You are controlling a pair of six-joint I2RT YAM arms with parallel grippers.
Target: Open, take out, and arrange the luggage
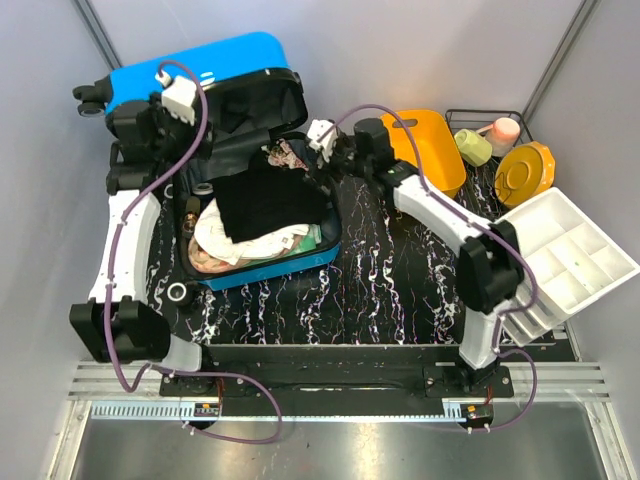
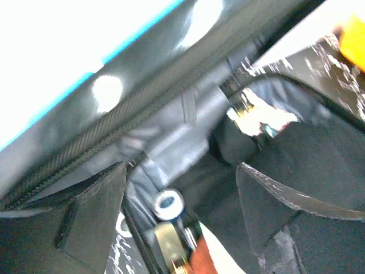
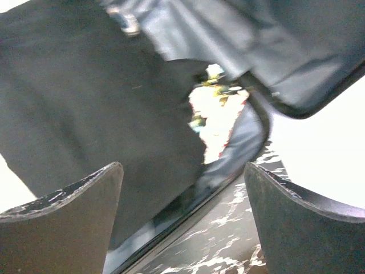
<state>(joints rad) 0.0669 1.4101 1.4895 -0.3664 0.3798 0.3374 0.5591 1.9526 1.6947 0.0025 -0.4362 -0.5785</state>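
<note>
Left gripper [image 2: 181, 191] and right gripper [image 3: 183, 208] hang spread over the luggage [image 1: 220, 65], far-left corner: opened, clothes [image 1: 265, 205] not yet out.

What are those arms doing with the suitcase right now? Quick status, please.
Left claw and right claw: open, empty, over the suitcase. Suitcase open, still packed. Black cloth lies on top of the contents.

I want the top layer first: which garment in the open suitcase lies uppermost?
The black cloth, spread flat atop the cream-white piece; the floral piece lies beyond it.
</note>
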